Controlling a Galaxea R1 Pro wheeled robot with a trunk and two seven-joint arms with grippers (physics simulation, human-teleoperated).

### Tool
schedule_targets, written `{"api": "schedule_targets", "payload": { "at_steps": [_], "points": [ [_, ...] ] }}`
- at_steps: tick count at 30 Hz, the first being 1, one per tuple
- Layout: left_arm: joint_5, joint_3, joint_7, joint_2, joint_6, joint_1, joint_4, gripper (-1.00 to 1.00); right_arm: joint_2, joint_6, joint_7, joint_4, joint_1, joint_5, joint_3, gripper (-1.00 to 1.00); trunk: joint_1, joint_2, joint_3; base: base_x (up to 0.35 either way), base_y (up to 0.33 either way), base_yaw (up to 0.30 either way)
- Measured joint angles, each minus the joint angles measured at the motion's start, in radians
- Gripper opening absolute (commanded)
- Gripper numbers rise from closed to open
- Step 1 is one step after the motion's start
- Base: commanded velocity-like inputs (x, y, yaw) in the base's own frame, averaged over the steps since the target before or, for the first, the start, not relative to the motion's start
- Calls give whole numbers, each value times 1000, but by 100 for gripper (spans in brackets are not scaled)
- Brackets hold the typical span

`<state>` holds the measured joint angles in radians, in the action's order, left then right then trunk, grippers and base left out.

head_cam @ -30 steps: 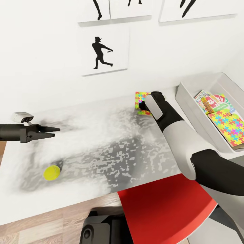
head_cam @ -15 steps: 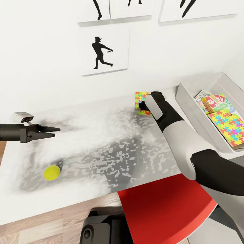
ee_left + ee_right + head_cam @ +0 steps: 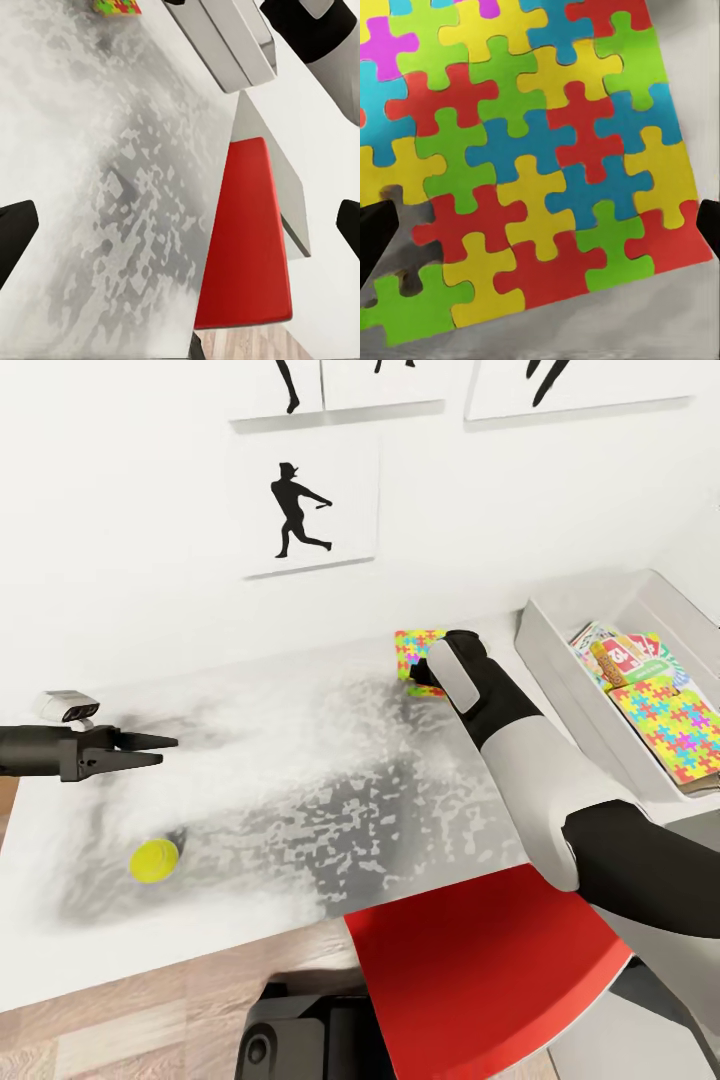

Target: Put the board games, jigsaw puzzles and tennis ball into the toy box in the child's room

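While the puzzle (image 3: 414,656) lies flat on the table (image 3: 300,760) near the wall, just in front of our right gripper (image 3: 428,672), we judge the step in hand to be picking this last sheet up. In the right wrist view the puzzle (image 3: 532,157) spreads under the camera with the two fingertips (image 3: 375,232) showing far apart at the picture's sides, so the claw is wide and holds nothing. Because the sheet is thin and flat, we would do well to bring one finger under an edge, or slide the sheet toward a free edge, and close slowly so it does not skid or buckle. The box (image 3: 600,690) stands just to the right, already holding a second puzzle (image 3: 672,725) and game boxes (image 3: 625,652), with open room at its far end; the carry is short, but the near rim must be cleared. The wall close behind leaves little room to push further. Our left gripper (image 3: 160,750) hovers well apart over the table's left part, its claw wide open and empty, near the ball (image 3: 153,860), which sits close to the front edge and could roll off. A red chair (image 3: 470,970) stands below the front edge.
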<state>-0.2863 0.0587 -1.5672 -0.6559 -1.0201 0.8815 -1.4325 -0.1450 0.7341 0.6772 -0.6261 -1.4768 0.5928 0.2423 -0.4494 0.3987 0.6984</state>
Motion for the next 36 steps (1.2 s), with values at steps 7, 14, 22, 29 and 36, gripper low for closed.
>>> {"api": "schedule_targets", "payload": {
  "at_steps": [7, 14, 22, 29, 36],
  "points": [
    [0, 0, 0, 0, -5, 0, 0, 100, 0, 3, 1, 23, 0, -7, 0, 100, 0, 0, 0, -149, 32, 0],
    [0, 0, 0, 0, -7, 0, 0, 100, 0, 2, 2, 41, 1, 4, -1, 100, 0, 0, 0, -91, 44, 0],
    [1, 0, 0, -1, -8, 0, 0, 100, 0, 2, 2, 40, 1, 6, -1, 100, 0, 0, 0, -4, 2, 0],
    [1, 0, 0, 0, -9, 0, 0, 100, 0, 2, 2, 39, 1, 6, -2, 100, 0, 0, 0, 0, 0, 0],
    [1, 0, 0, 0, -11, 0, 0, 100, 1, 2, 2, 39, 1, 4, -2, 100, 0, 0, 0, 0, 0, 0]
  ]
}}
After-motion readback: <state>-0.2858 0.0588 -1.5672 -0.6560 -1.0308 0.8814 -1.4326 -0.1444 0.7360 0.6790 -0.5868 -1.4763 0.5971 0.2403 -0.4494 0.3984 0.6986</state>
